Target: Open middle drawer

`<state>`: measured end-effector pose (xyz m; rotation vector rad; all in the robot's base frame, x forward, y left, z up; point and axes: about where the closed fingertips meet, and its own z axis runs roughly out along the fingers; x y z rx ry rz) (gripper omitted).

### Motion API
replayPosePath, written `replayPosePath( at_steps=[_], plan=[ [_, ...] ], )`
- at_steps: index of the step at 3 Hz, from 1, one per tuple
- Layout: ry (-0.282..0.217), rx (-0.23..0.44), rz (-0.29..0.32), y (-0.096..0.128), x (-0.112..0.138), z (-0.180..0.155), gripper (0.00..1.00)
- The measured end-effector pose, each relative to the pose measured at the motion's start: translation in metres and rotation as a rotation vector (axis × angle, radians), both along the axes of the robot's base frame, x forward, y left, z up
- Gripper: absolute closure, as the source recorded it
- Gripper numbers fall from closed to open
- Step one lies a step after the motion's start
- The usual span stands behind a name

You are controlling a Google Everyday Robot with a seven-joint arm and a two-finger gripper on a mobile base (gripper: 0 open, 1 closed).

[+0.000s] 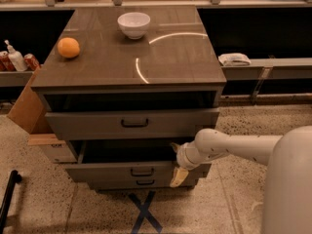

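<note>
The middle drawer point(112, 172) is a wide grey-brown front with a small black bar handle point(142, 171). It stands pulled out past the drawers above and below, and its dark inside shows. My gripper point(177, 168) is at the right end of this drawer's front, at its top edge, right of the handle. My white arm point(234, 147) reaches in from the right.
The top drawer point(131, 124) also stands slightly out, and the narrow bottom drawer point(145, 183) is below. An orange point(68, 47) and a white bowl point(133, 24) sit on the cabinet top. A cardboard box point(29, 106) stands at the left. My white base point(290, 189) is at the right.
</note>
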<state>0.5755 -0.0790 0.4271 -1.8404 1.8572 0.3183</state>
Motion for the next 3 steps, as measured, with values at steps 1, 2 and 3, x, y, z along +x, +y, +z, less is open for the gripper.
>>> replayPosePath(
  at_steps=[1, 2, 3],
  plan=[
    [0.021, -0.004, 0.016, 0.001, -0.004, -0.003, 0.00],
    [0.030, -0.007, 0.023, 0.001, -0.006, -0.005, 0.00],
    [0.114, -0.049, 0.048, -0.008, -0.032, -0.008, 0.20]
  ],
)
